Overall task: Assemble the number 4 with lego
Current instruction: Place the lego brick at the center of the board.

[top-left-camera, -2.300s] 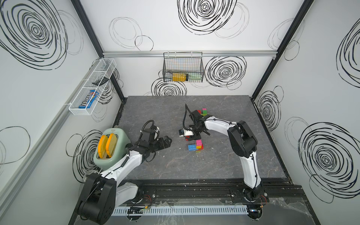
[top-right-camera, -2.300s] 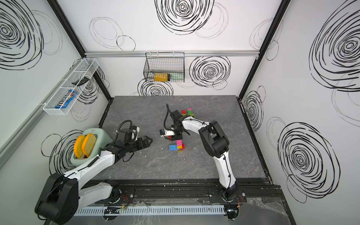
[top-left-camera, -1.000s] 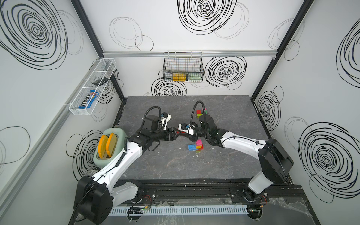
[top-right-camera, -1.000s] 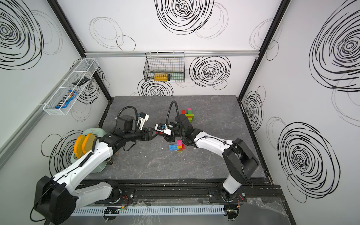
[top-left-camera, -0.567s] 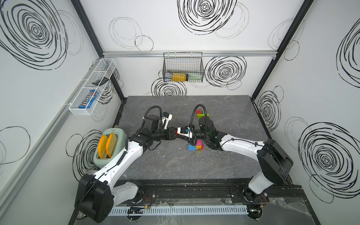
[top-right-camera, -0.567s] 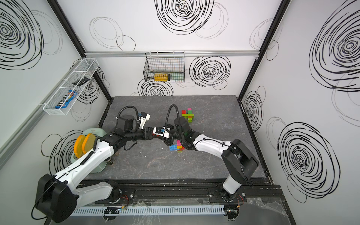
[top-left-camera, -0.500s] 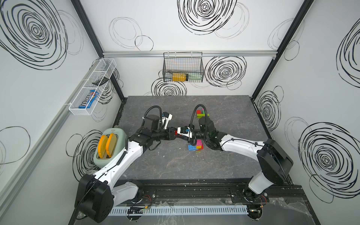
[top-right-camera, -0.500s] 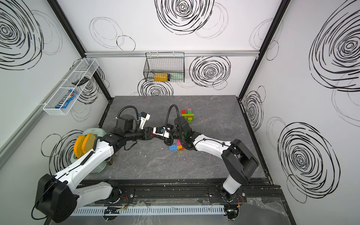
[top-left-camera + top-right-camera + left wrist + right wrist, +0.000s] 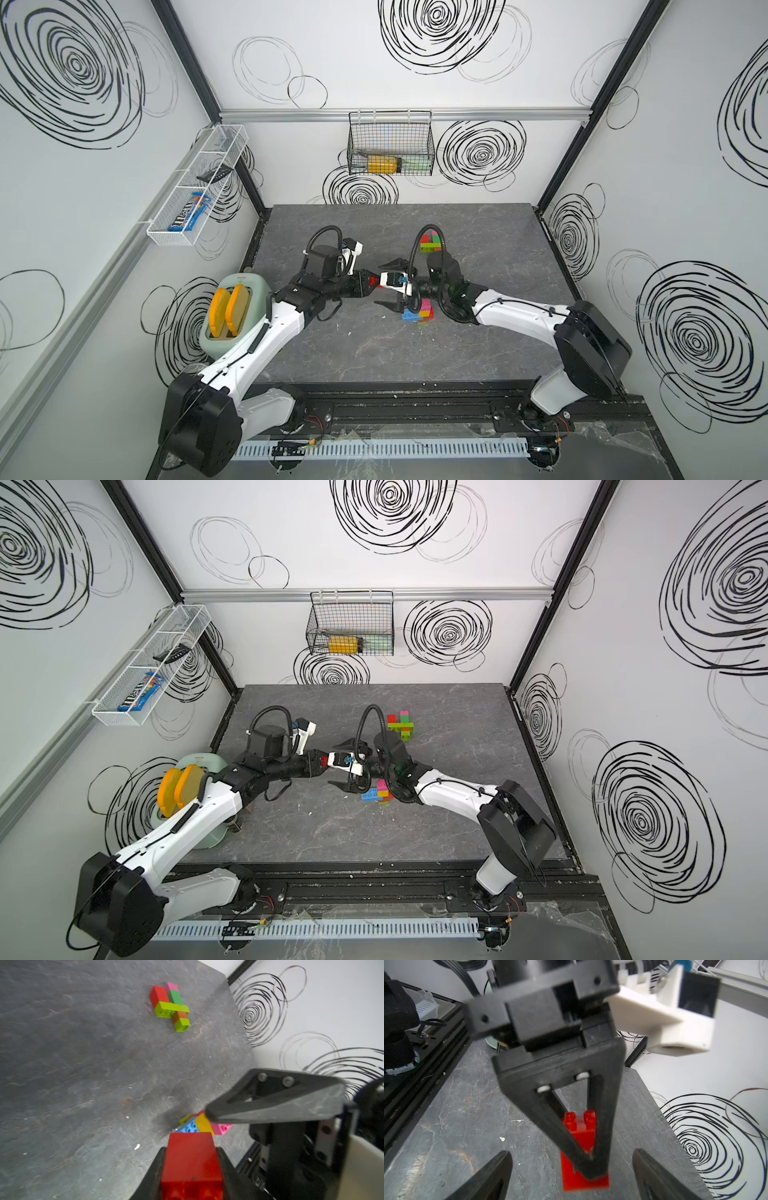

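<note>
Lego brick [image 9: 191, 1159], a red one, is hanging in the air between the two arms. The left gripper [image 9: 589, 1167] is clamping it by its sides, with the studs pointing back toward that arm's wrist and the hollow base facing outward. The right gripper [image 9: 379, 285] is standing with its jaws wide apart on either side of the brick, touching nothing as far as the wrist views show.

On the table [image 9: 478, 257] the part-built figure [image 9: 170, 1006], in red, pink, dark green, lime and orange, is lying flat well beyond both grippers, toward the back wall. The loose pile [image 9: 417, 313] of blue, yellow and pink pieces is sitting just below the right gripper.

This reads as the end of a hand-over, with the left arm now carrying the piece. To do it well, the right arm should be backing straight out with its jaws wide, so neither finger is clipping the brick and twisting it in the grip. The left arm should be squeezing steadily and travelling high enough to be clearing the pile.

At the figure, the hollow base should be lining up squarely with a row of studs before any push. The figure looks light and unanchored, so it is probably going to slide. The free right gripper bracing its far side would help.
</note>
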Action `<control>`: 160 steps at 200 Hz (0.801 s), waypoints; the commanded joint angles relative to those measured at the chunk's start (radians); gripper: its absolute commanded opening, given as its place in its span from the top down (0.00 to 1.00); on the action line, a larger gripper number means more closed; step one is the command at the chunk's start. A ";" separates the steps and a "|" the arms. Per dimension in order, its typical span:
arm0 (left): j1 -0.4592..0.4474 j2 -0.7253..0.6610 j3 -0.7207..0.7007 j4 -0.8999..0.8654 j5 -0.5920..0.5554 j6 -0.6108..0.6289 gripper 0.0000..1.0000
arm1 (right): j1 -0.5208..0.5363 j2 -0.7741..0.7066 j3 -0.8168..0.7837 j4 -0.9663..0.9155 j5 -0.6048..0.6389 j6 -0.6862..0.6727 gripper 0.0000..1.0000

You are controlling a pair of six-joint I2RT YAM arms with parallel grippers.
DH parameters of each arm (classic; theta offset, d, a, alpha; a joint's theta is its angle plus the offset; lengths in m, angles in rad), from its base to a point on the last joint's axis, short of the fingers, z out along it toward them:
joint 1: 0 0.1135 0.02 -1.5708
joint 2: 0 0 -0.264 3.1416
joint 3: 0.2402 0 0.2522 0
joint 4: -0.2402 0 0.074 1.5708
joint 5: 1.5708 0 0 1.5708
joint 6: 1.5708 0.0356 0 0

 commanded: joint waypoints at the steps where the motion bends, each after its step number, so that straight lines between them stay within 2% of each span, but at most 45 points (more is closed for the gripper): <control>1: -0.018 -0.018 0.007 -0.026 -0.207 0.043 1.00 | -0.044 -0.111 -0.054 -0.005 0.081 0.059 0.03; 10: -0.029 -0.012 0.007 -0.026 -0.247 0.046 1.00 | -0.063 -0.149 -0.078 0.019 0.138 0.121 0.03; 21: -0.044 -0.002 -0.007 -0.008 -0.296 0.037 1.00 | -0.080 -0.188 -0.105 0.069 0.269 0.254 0.03; 24: -0.048 0.000 -0.014 0.001 -0.314 0.031 0.98 | -0.086 -0.196 -0.111 0.076 0.301 0.282 0.03; 29: -0.056 0.006 -0.028 0.017 -0.347 0.020 0.89 | -0.098 -0.206 -0.118 0.082 0.352 0.323 0.03; 34: -0.062 0.013 -0.044 0.034 -0.376 0.003 0.87 | -0.107 -0.212 -0.120 0.083 0.410 0.365 0.03; 48: -0.071 0.041 -0.075 0.074 -0.411 -0.040 0.90 | -0.130 -0.224 -0.110 0.044 0.546 0.471 0.03; 65: -0.100 0.087 -0.080 0.075 -0.458 -0.061 0.94 | -0.157 -0.243 -0.100 -0.016 0.625 0.544 0.03; 96: -0.195 0.210 -0.037 0.007 -0.603 -0.017 0.95 | -0.204 -0.296 -0.147 -0.009 0.629 0.606 0.03; 115: -0.212 0.307 0.008 -0.047 -0.600 -0.001 0.94 | -0.210 -0.315 -0.141 -0.060 0.655 0.612 0.03; 134: -0.214 0.387 0.047 -0.071 -0.583 0.016 0.92 | -0.221 -0.341 -0.132 -0.122 0.713 0.689 0.03; 160: -0.216 0.473 0.109 -0.094 -0.570 0.035 0.89 | -0.241 -0.363 -0.133 -0.166 0.701 0.724 0.03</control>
